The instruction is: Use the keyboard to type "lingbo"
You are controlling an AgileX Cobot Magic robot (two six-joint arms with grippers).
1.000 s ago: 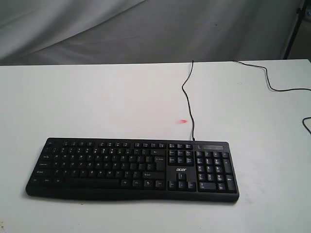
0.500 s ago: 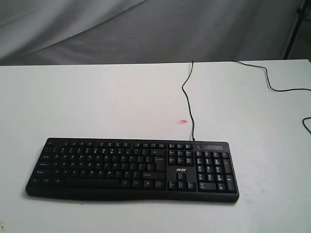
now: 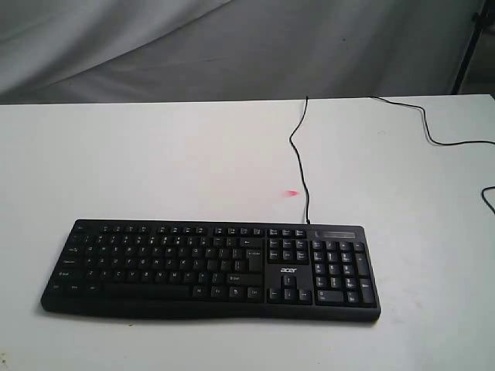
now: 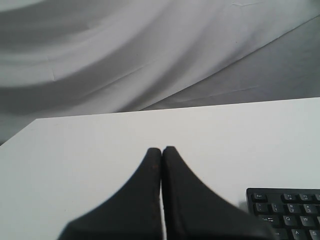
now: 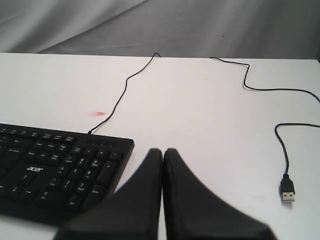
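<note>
The black keyboard (image 3: 209, 267) lies flat near the front of the white table (image 3: 155, 162), its number pad on the right and an "acer" logo beside it. Neither arm shows in the exterior view. In the left wrist view my left gripper (image 4: 162, 149) is shut with nothing in it, off the keyboard (image 4: 287, 210) corner that holds the Esc key. In the right wrist view my right gripper (image 5: 163, 151) is shut and empty, just beyond the number-pad end of the keyboard (image 5: 55, 167).
The thin black cable (image 3: 298, 154) runs from the keyboard's back edge toward the table's far edge, then loops along the right side. Its USB plug (image 5: 287, 190) lies loose on the table. A small red mark (image 3: 291, 193) sits on the table beside the cable. Grey cloth (image 3: 232, 46) hangs behind.
</note>
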